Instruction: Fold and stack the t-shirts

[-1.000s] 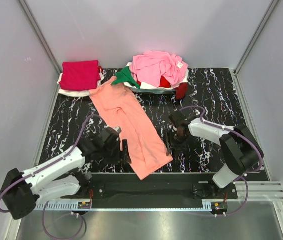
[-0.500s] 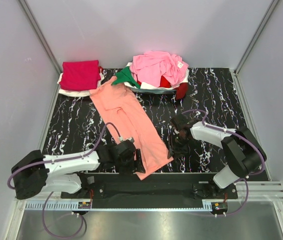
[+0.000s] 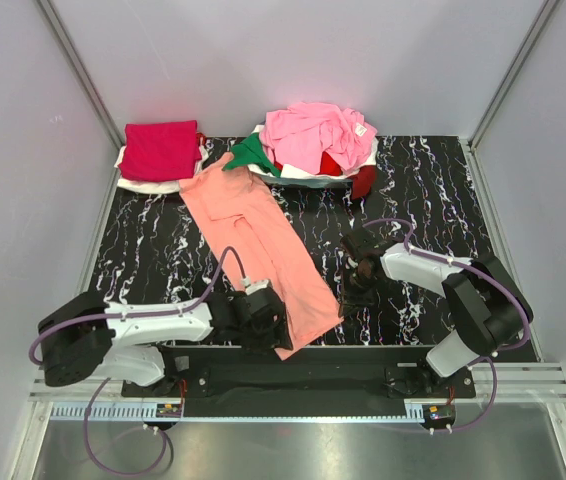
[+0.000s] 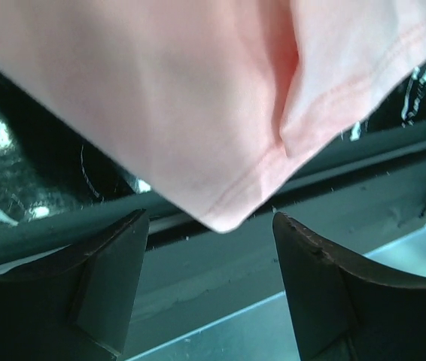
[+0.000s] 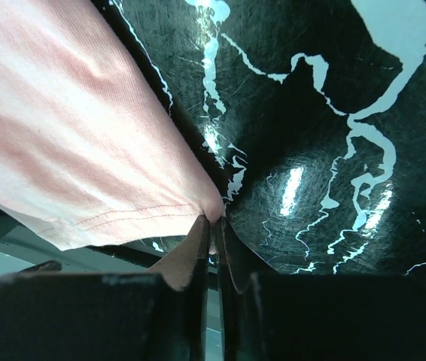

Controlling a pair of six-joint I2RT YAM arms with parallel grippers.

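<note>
A long salmon-orange cotton t-shirt (image 3: 263, 250) lies flat and diagonal on a black white-veined marble-patterned mat (image 3: 433, 190), running from the far left down to the near edge. At the far left sits a folded crimson-magenta shirt (image 3: 160, 150) on white fabric; at the back centre is a loose heap of pink, green, red and white shirts (image 3: 313, 135). The left gripper (image 4: 209, 216) hangs at the shirt's near hem corner, jaws spread wide apart, the rounded corner between them. The right gripper (image 5: 213, 223) has its fingers pressed together, pinching the hem corner on the shirt's right side.
</note>
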